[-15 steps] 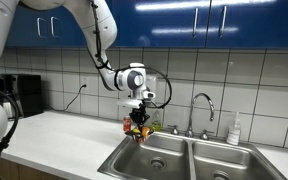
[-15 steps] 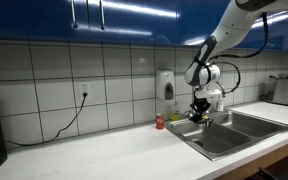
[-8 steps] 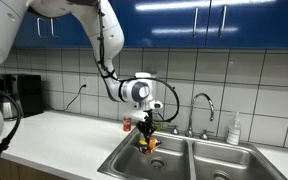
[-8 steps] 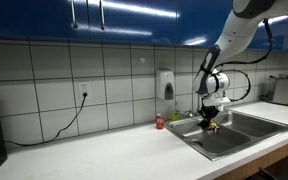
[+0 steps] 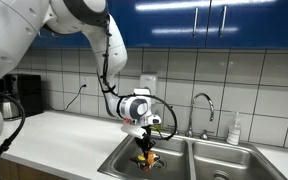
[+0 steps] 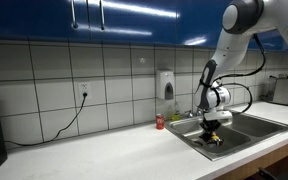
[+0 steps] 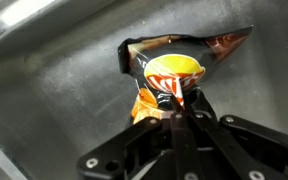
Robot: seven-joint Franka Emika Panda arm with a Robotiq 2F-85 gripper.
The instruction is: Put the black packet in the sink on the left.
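Hanging from the gripper (image 7: 176,105), the black packet (image 7: 179,75) sits low inside the left basin (image 5: 170,160) of the double sink, below the level of its rim. In the wrist view the two fingers (image 7: 170,128) are drawn close together and pinch the crumpled packet near its middle. The rest of the packet fans out around them, with dark edges, an orange and yellow print in the middle and a glossy brown corner. Brushed steel fills the view all around it. Whether the packet's far end touches the basin floor (image 7: 54,110) cannot be told.

In both exterior views the arm reaches down over the sink with the gripper (image 5: 144,148) pointing downward, and the packet (image 5: 148,158) shows as a small orange and dark shape just under it. From the opposite side the gripper (image 6: 211,127) and packet (image 6: 213,138) stand over the near part of the sink (image 6: 246,128).

A curved faucet (image 5: 202,105) rises behind the divider between the basins, and a soap bottle (image 5: 234,130) stands on the surface (image 5: 54,130) near the right basin. In an exterior view a small red can (image 6: 160,122) stands by the wall just beside the sink, under a wall dispenser (image 6: 165,85). A cable (image 6: 69,122) hangs from an outlet (image 6: 83,96) on the tiles.
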